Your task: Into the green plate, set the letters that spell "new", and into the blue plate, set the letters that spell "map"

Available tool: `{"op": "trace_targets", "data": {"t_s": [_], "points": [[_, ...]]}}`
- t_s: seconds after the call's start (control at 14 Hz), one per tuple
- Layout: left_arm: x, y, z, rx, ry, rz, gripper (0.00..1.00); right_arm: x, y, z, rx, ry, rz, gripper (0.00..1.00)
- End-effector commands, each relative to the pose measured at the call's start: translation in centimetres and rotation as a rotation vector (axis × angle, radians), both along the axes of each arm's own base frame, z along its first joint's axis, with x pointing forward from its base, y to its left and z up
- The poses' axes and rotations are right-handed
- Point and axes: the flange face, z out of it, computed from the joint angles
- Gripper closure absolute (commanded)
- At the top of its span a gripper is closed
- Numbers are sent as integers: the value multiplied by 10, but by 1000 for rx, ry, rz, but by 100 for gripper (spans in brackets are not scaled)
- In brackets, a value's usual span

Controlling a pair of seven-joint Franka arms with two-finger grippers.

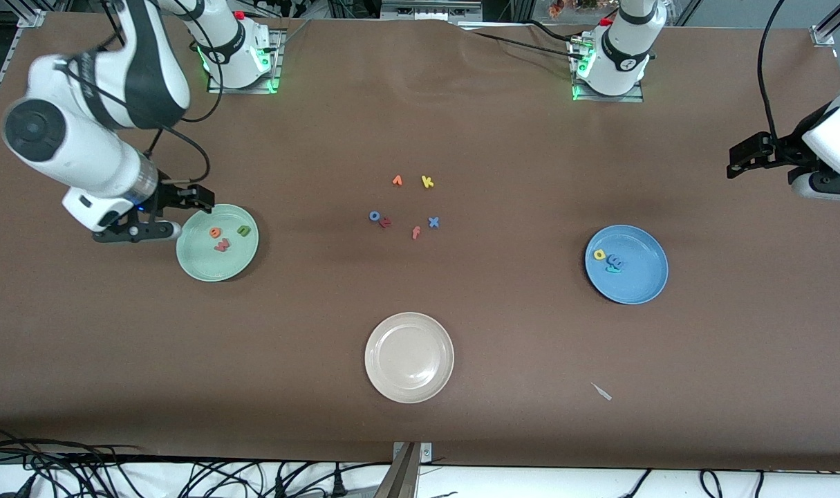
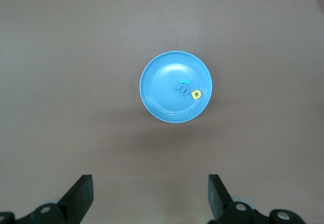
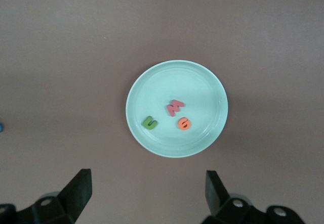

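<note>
The green plate (image 1: 205, 270) lies toward the right arm's end of the table and holds the orange e (image 1: 216, 233), the green n (image 1: 243, 230) and the salmon w (image 1: 221, 245). My right gripper (image 1: 188, 216) hovers open and empty over that plate's edge. In the right wrist view, the plate (image 3: 167, 82) shows the w (image 3: 175, 107), n (image 3: 150, 123) and e (image 3: 184, 124). The blue plate (image 1: 637, 287) holds the yellow a (image 1: 599, 254), blue m (image 1: 616, 262) and teal p (image 1: 613, 269). My left gripper (image 1: 738, 160) waits open, high over the table's end by the blue plate (image 2: 164, 90).
Loose letters lie mid-table: an orange v-shape (image 1: 397, 180), yellow k (image 1: 427, 181), blue o (image 1: 375, 216), dark red letter (image 1: 386, 222), salmon f (image 1: 415, 232) and blue x (image 1: 433, 222). A beige-white plate (image 1: 409, 357) sits nearer the camera, with a small white scrap (image 1: 601, 391) beside it.
</note>
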Motion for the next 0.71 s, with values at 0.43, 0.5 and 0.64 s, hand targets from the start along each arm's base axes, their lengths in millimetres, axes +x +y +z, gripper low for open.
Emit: {"op": "trace_targets", "data": {"t_s": [0.43,0.5,0.64], "points": [[-4,2,4,-18,-16,-9,0,-5,-1,95,51,-53,6,1],[-4,2,4,-18,-16,-9,0,-1,1,102,47,-68,16,0],[-4,2,4,-18,-16,-9,0,6,-1,108,49,-87,9,0]]}}
